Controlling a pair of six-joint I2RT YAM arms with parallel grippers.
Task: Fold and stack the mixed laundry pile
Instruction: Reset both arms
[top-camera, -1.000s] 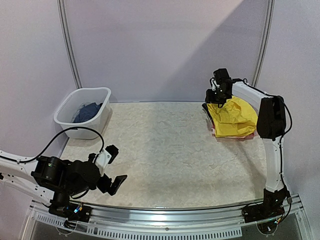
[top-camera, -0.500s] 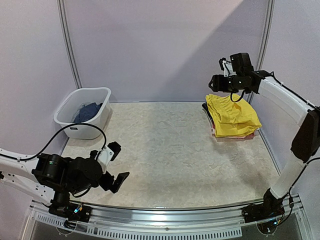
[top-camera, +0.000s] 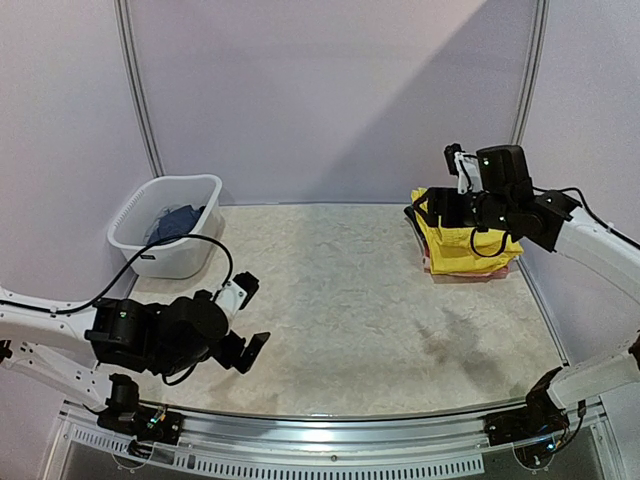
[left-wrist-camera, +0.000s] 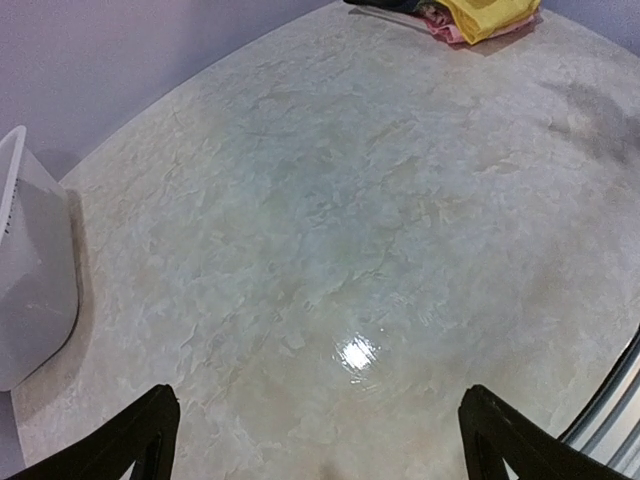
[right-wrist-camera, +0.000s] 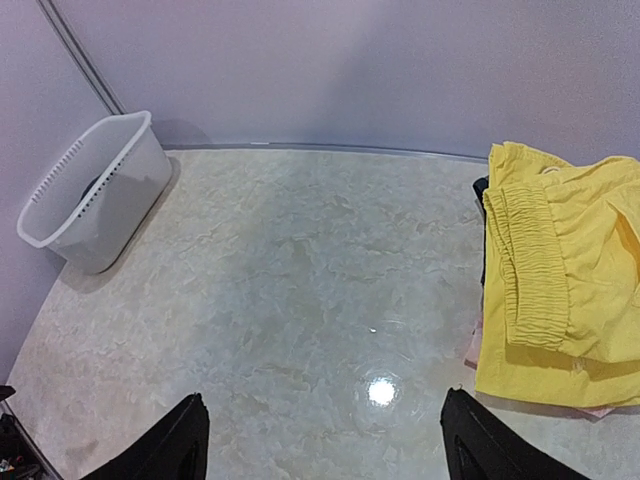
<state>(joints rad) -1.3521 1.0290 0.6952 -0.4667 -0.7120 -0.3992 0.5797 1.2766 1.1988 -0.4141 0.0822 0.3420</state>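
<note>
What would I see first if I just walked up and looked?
Your eye would jump to the bright yellow shorts on top of a folded stack at the far right of the table, with a pink garment peeking out underneath. Next comes the white basket at the far left with a dark blue garment inside. The right gripper hangs open beside the stack, holding nothing.

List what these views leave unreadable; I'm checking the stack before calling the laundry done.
Top view: whatever lies under the yellow shorts, which cover all but the edges of a pink and a black garment.
Right wrist view: the shorts' right side, cut off by the frame edge.
Top view: most of the dark blue garment, behind the white basket's wall.
Left wrist view: the basket's inside, cut off at the left edge.
</note>
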